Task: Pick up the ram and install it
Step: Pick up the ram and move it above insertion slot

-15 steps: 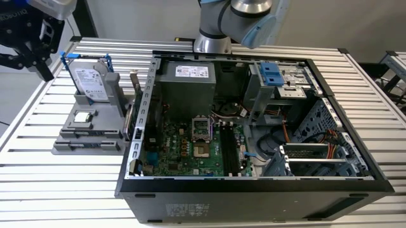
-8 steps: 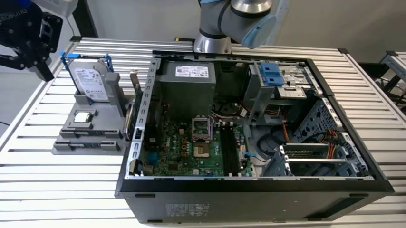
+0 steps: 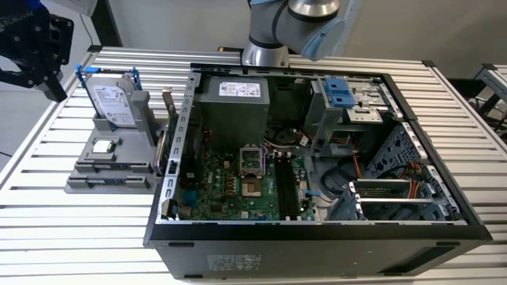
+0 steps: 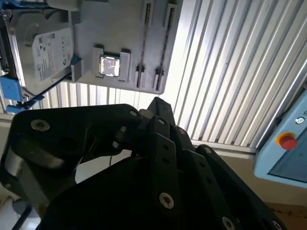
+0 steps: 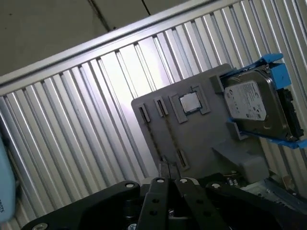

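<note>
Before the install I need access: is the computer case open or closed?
Open. In the exterior view the computer case has no side cover, and the motherboard lies exposed inside.

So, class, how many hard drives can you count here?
1. The silver hard drive stands on the grey holder, beside the open computer case on the exterior view's left. Others may be hidden inside the case.

Your first wrist view: gripper (image 5: 165, 171) base cut off by edge; hard drive (image 5: 256, 108) blue carrier (image 5: 273, 62) clipped at edge.
</note>
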`<state>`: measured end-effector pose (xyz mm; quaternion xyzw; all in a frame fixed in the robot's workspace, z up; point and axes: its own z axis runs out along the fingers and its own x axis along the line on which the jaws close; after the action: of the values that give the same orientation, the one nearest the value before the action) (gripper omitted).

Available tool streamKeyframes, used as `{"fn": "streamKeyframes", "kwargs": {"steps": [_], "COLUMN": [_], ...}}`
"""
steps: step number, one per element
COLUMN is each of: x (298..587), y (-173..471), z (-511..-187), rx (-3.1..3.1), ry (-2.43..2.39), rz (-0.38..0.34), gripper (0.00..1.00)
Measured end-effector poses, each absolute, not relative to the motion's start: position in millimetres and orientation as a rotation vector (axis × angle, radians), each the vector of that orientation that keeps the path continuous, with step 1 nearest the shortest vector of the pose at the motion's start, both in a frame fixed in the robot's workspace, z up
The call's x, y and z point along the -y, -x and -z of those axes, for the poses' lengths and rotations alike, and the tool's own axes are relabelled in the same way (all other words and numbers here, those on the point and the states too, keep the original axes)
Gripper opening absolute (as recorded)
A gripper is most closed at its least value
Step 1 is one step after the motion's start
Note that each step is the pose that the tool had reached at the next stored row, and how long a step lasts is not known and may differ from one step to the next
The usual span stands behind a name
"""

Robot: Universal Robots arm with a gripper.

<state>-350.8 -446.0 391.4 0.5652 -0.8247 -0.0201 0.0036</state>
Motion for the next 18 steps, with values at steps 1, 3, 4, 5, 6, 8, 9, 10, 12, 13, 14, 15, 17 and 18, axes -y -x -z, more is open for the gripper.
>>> {"fn": "streamKeyframes", "kwargs": {"steps": [1, 3, 4, 5, 6, 8, 9, 10, 12, 13, 14, 15, 17, 18], "x": [446.0, 446.0, 446.0, 446.0, 446.0, 445.9, 445.9, 445.9, 445.9, 445.9, 445.9, 445.9, 445.9, 445.9], "y": [350.8, 350.8, 350.8, 350.8, 350.8, 350.8, 350.8, 350.7, 350.4, 350.4, 350.3, 350.2, 350.1, 350.1], "z": [-391.3, -391.3, -391.4, -391.4, -391.4, -391.4, -391.4, -391.4, -391.4, -391.4, -391.4, -391.4, -391.4, -391.4], "rx": [2.569, 2.535, 2.518, 2.5, 2.483, 2.45, 2.436, 2.42, 2.39, 2.373, 2.358, 2.342, 2.31, 2.295], "ry": [-1.794, -1.841, -1.863, -1.887, -1.909, -1.949, -1.967, -1.985, -2.021, -2.04, -2.057, -2.074, -2.109, -2.126], "rz": [0.063, 0.063, 0.062, 0.062, 0.062, 0.062, 0.062, 0.062, 0.061, 0.061, 0.061, 0.061, 0.061, 0.061], "gripper": [0.0, 0.0, 0.0, 0.0, 0.0, 0.0, 0.0, 0.0, 0.0, 0.0, 0.0, 0.0, 0.0, 0.0]}}
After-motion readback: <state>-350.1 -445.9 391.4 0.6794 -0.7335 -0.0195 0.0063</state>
